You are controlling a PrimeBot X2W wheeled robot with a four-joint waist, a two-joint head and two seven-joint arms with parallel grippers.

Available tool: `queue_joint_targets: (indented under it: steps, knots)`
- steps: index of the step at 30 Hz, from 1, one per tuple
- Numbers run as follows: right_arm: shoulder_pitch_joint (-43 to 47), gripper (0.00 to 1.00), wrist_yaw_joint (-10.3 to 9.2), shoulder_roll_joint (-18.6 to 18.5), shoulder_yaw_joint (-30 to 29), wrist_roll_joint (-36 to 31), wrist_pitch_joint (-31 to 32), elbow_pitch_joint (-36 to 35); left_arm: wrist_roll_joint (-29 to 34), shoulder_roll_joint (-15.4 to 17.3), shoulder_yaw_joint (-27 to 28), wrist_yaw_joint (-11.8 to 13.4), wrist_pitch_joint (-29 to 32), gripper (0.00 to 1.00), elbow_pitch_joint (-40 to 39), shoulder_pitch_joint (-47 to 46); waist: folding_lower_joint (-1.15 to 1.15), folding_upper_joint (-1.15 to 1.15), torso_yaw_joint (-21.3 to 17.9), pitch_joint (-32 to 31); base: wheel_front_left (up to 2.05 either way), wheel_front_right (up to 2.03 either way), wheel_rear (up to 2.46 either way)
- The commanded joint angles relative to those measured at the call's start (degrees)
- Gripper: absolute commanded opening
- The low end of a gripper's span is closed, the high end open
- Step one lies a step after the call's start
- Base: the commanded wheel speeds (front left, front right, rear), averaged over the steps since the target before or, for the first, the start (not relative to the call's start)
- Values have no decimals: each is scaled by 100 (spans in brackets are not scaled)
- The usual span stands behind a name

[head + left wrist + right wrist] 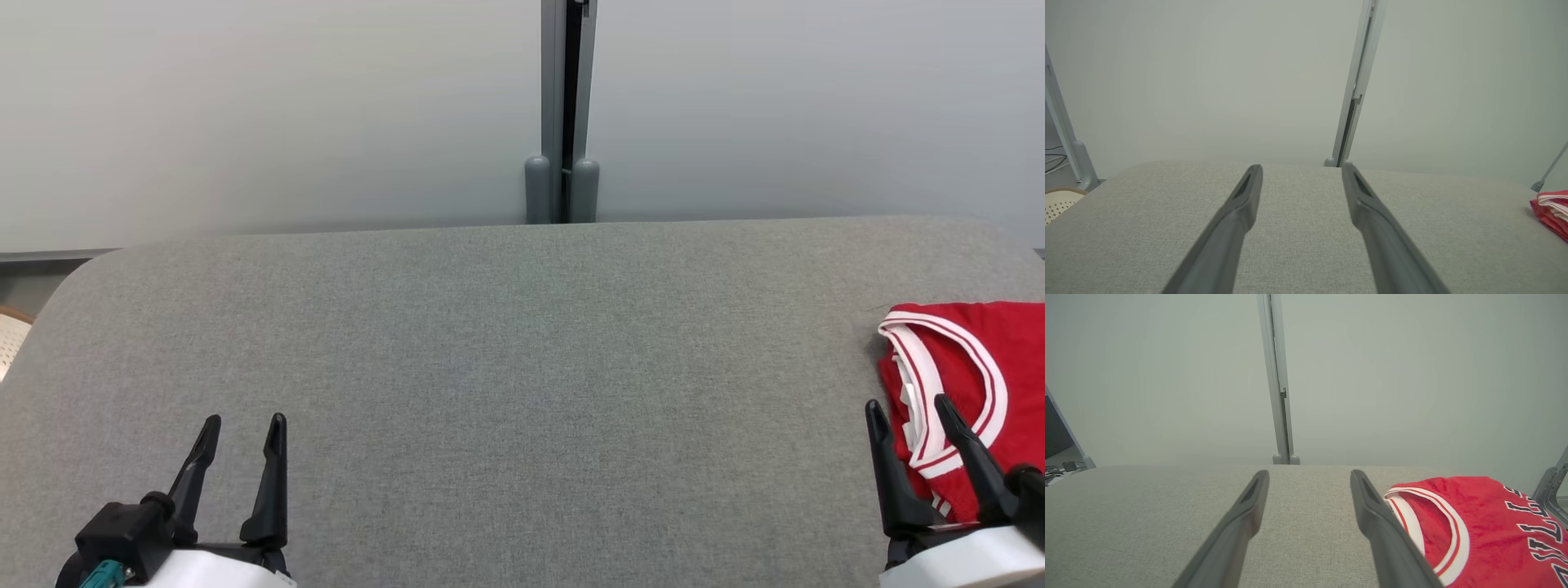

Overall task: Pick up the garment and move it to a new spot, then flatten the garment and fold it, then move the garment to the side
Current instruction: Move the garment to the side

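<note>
- Head view — I see the red jersey (pixel 1012 351) at the desk's (pixel 490 367) right edge.
- Right hand (pixel 908 404) spread wide, empty, just beside its collar.
- Left hand (pixel 245 419) wide too, well apart.

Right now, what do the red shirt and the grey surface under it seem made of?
The red jersey with white-striped trim looks like soft matte knit, probably synthetic; its surface shows fine fuzzy texture. The grey tabletop covering looks woven: visible heathered weave.
</note>
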Motion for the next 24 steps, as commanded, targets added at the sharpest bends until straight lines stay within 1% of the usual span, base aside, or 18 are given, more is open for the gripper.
queue_joint_targets:
  steps: [1, 13, 24]
  knots:
    - [93, 100, -11, 14, -2, -54, 54, -64, -34, 69, 24, -38, 23, 100, -24, 80, 0, 0, -6, -77, 0, 0, 0]
    - [259, 100, -11, 93, -16, -147, 186, -193, -34, 188, -16, 9, 161, 100, -113, 168, 0, 0, 18, -158, 0, 0, 0]
    - [283, 100, -11, 126, -40, -169, 233, -261, -32, 205, -68, 57, 211, 100, -173, 119, 0, 0, -30, -144, 0, 0, 0]
